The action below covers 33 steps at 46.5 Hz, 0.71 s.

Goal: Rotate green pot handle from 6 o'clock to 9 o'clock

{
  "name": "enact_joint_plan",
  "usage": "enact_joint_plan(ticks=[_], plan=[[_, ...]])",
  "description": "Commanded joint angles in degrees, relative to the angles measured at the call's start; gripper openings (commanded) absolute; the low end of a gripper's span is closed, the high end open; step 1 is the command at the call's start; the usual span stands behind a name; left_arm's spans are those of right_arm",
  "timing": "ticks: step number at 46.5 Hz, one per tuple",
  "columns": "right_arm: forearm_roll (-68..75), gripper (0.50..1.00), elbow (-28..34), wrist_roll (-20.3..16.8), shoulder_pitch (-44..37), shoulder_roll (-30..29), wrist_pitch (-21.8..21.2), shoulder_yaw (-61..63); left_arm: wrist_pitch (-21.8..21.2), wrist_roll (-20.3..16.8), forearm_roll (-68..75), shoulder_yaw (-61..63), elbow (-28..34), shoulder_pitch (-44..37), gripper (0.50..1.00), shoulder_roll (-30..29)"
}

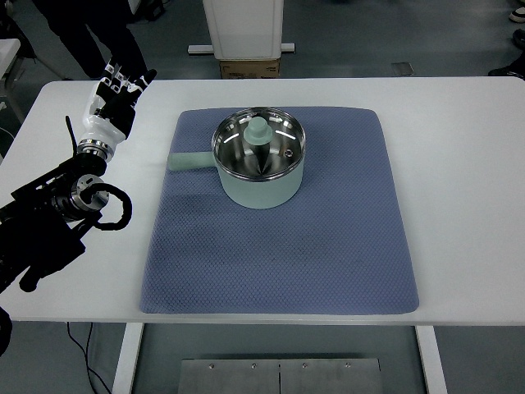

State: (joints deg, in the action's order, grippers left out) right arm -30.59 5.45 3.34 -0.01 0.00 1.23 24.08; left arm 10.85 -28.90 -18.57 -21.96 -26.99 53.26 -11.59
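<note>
White table (459, 164) is carrying a blue mat (328, 246), where the green pot (261, 160) is sitting, handle (190, 162) pointing toward the left hand (115, 98), which is hovering spread and empty. Rigid, probably light; the handle is offering the best hold.

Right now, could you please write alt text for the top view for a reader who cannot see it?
A green pot sits on a blue mat on a white table, its handle pointing to the picture's left. The robot's left hand hovers left of the mat, open and holding nothing.
</note>
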Motion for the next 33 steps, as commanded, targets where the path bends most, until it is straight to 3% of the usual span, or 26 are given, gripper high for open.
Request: enact_joint_plan(ticks=[1,11,19,33], plan=[[0.0,1.0,0.0,0.0,0.01,0.0,0.0,0.0,0.57,0.15,0.11,0.07,0.09,0.09,1.0,0.25],[-0.09,1.0,0.0,0.0,0.01,0.0,0.0,-0.09,3.82,0.24,0.11,-0.1,2.81,0.09,1.0,2.36],[-0.09,1.0,0.0,0.0,0.01,0.0,0.0,-0.09,4.09,0.24,0.02,-0.19,6.07,0.0,1.0,3.5],[-0.09,1.0,0.09,-0.09,0.01,0.0,0.0,-0.09,4.26,0.24,-0.24,-0.28,6.42,-0.08,1.0,3.85]])
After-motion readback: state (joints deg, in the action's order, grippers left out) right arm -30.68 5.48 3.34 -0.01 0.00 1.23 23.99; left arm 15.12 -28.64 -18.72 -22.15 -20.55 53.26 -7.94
